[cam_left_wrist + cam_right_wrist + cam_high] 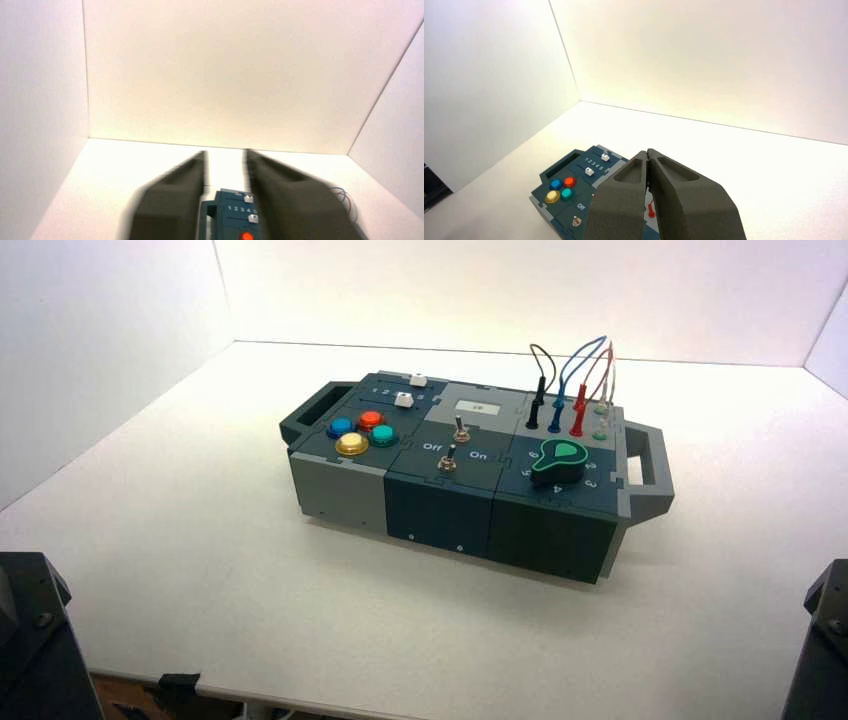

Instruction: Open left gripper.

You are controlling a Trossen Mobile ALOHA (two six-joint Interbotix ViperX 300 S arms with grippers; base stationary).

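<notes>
Here the white tabletop (250, 570) carries a grey and dark-blue plastic control box (470, 505) with a handle at each end, standing near the middle and turned slightly. The left gripper (226, 157) hangs back at the near left, well apart from the box and above it; its two dark, blurred fingers (172, 200) stand apart with a clear gap, through which the box's far-left numbered slider strip shows. The right gripper (647, 155) waits at the near right, its dark fingers pressed together, holding nothing. On the box sit a green rotary knob (556, 460) at the right, four round buttons (360, 432) (blue, red, yellow, teal) at the left, and two small metal toggle switches (452, 445) between them.
</notes>
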